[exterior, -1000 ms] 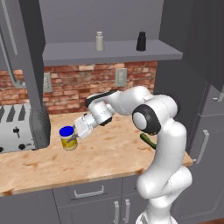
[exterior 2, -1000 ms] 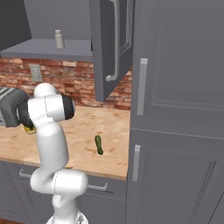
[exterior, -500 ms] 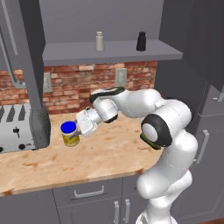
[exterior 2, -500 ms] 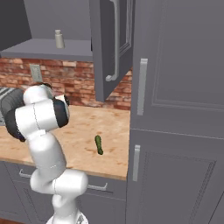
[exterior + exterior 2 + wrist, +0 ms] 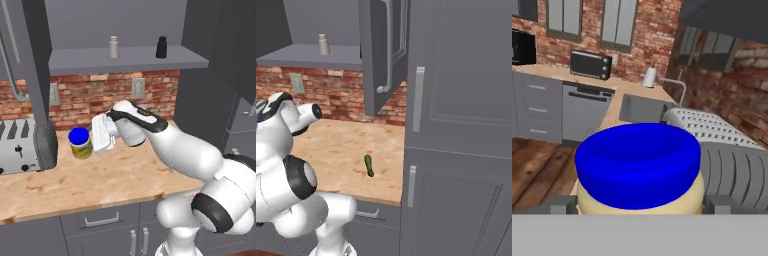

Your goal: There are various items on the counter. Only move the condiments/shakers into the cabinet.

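A yellow-labelled jar with a blue lid (image 5: 80,142) is held just above the counter (image 5: 105,182) beside the toaster. My gripper (image 5: 93,139) holds it from the right and is closed. In the hand view the jar (image 5: 639,167) looms close between my two fingertips (image 5: 561,205), one on each side, gripper (image 5: 640,206) closed. Up on the shelf of the cabinet (image 5: 135,61) a light-grey shaker (image 5: 114,47) and a black tapered shaker (image 5: 161,47) stand upright. The grey shaker (image 5: 322,44) is also in the right base view.
A silver toaster (image 5: 22,145) sits just left of the jar. A thin green vegetable (image 5: 369,165) lies on the counter (image 5: 341,150) toward its right end. An open cabinet door (image 5: 383,50) hangs over that end, beside tall grey panels (image 5: 461,125).
The arm has lifted the jar up off the counter. The gripper has stayed closed on the jar.
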Robot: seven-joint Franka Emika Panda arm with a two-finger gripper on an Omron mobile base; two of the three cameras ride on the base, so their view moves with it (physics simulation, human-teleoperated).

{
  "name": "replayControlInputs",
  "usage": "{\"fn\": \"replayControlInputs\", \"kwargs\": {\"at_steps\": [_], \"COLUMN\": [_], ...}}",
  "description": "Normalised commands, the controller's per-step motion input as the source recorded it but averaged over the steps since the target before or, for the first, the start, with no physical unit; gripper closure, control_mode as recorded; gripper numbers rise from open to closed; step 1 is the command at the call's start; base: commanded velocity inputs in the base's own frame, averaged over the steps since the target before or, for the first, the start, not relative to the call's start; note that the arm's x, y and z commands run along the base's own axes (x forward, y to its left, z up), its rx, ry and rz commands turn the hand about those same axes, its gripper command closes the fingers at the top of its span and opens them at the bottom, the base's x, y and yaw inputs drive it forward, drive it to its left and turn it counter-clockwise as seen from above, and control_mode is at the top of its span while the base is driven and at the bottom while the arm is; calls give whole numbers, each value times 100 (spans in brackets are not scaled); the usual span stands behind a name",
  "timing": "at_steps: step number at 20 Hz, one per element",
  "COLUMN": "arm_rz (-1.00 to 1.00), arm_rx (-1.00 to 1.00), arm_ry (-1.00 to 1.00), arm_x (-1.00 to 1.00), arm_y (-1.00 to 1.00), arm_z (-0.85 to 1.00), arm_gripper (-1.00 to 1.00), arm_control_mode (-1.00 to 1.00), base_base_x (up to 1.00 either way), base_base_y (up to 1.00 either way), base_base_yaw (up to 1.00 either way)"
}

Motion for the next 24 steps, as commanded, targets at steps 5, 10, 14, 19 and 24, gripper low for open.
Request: {"fn": "replayControlInputs", "kwargs": {"at_steps": [5, 10, 14, 19, 24], "arm_rz": [-31, -35, -41, -47, -45], "arm_rx": [3, 1, 1, 2, 6], "arm_ry": [-5, -2, 0, 4, 23], "arm_x": [-88, -99, -95, -59, -15], "arm_y": [-25, -40, -39, -30, -25], "arm_z": [100, 100, 100, 100, 100], "arm_gripper": [100, 100, 100, 100, 100], "arm_control_mode": [-100, -100, -100, -100, -100], "base_base_x": [0, 0, 0, 0, 0], "base_base_y": [0, 0, 0, 0, 0], "base_base_yaw": [0, 0, 0, 0, 0]}}
